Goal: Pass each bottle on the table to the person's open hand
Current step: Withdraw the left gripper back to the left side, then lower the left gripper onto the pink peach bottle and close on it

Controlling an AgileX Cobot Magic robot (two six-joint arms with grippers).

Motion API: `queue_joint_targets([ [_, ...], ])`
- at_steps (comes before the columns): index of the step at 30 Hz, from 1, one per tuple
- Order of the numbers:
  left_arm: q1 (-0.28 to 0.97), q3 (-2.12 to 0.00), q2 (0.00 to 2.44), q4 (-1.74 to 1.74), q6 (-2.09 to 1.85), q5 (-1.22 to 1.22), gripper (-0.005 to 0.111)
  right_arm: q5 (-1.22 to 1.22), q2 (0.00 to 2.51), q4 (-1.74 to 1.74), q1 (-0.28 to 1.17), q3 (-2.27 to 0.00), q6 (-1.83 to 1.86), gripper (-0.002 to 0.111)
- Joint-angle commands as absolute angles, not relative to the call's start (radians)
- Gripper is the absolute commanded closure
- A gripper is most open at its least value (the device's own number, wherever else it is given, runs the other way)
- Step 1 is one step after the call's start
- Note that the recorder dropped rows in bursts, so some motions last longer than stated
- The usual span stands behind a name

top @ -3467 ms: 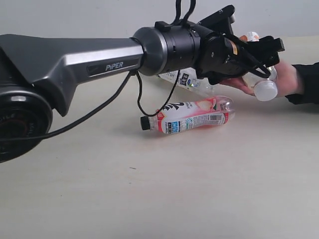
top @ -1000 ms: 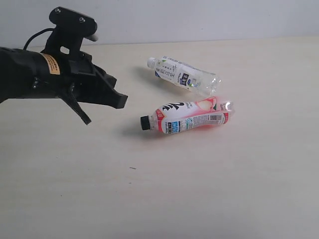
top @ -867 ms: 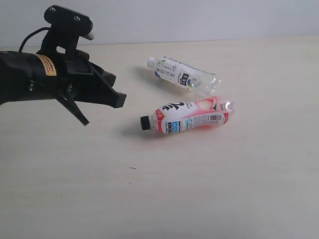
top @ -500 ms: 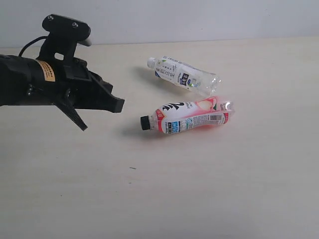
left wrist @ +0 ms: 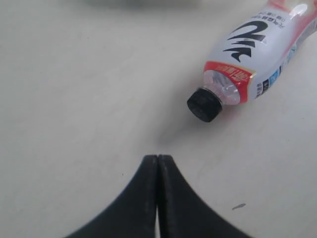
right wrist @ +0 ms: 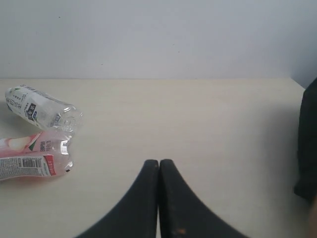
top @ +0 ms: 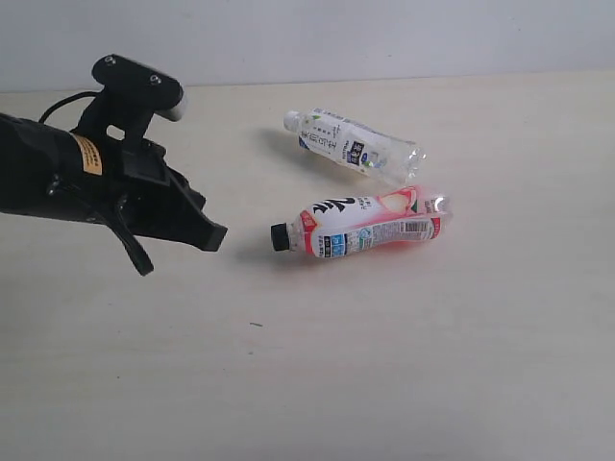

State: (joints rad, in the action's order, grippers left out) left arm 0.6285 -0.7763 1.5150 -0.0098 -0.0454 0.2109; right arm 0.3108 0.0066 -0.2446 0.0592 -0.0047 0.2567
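At frame centre the pink bottle lies on the table, with the other bottle just above it. At frame left, the left gripper, clenched and empty, has dipped lower towards it. The right gripper is clenched too. Likely two handovers remain.

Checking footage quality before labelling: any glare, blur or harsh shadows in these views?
Exterior view: soft even light, faint shadows beside the pink-red bottle and the white-label bottle, small glare on the pink one's base. Left wrist view: far background blurred, pink bottle's far end washed out. Right wrist view: a dark blurred shape at one edge.
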Motion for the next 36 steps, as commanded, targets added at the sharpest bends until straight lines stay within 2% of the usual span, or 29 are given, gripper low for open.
queue_joint_targets([
  [1, 0.626, -0.797, 1.511, -0.012, -0.051, 0.304, 0.107, 0.309, 0.0, -0.24, 0.053, 0.0, 0.26, 0.108],
  [13, 0.626, -1.058, 1.513, -0.012, -0.048, 0.724, 0.107, 0.309, 0.0, -0.24, 0.053, 0.0, 0.26, 0.108],
  [25, 0.626, -1.092, 1.6, -0.014, -0.14, 0.827, 0.107, 0.309, 0.0, -0.24, 0.053, 0.0, 0.26, 0.108],
  [36, 0.628, -1.458, 1.827, -0.103, -0.43, 1.089, 0.107, 0.309, 0.0, -0.24, 0.053, 0.0, 0.26, 0.108],
])
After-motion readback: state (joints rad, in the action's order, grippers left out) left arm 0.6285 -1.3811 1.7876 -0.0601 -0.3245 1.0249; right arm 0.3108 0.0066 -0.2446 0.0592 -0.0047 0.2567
